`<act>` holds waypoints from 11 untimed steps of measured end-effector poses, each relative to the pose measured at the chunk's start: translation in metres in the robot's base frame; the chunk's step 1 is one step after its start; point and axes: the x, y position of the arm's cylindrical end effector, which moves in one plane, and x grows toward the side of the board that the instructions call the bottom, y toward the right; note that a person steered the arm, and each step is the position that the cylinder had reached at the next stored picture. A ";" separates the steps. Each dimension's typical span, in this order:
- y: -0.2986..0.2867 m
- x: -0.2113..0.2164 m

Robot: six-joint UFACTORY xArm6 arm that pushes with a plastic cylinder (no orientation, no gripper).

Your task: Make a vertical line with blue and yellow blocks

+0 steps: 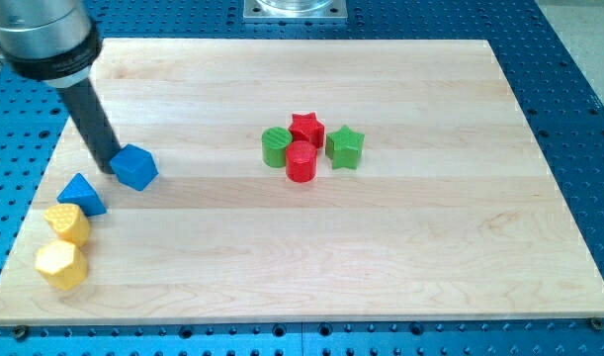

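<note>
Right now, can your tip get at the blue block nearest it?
Probably yes. My tip sits right at the left edge of that blue block, apparently touching, with nothing between them; the blue triangular block lies lower left, apart.

A pale wooden board made of lengthwise planks with faint grain fills most of the view. It lies on a blue perforated desk, whose rows of small holes show along the view's left, right and bottom edges. At the view's top centre, just beyond the board's far edge, sits a grey metal mounting plate, cut off by the frame. The light is even and bright, with soft short shadows. No walls or windows show, only a patch of grey floor at the top right.
</note>
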 end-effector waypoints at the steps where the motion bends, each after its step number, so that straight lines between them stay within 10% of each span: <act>1: 0.023 -0.034; 2: 0.097 -0.006; 9: 0.020 -0.001; 11: -0.089 -0.020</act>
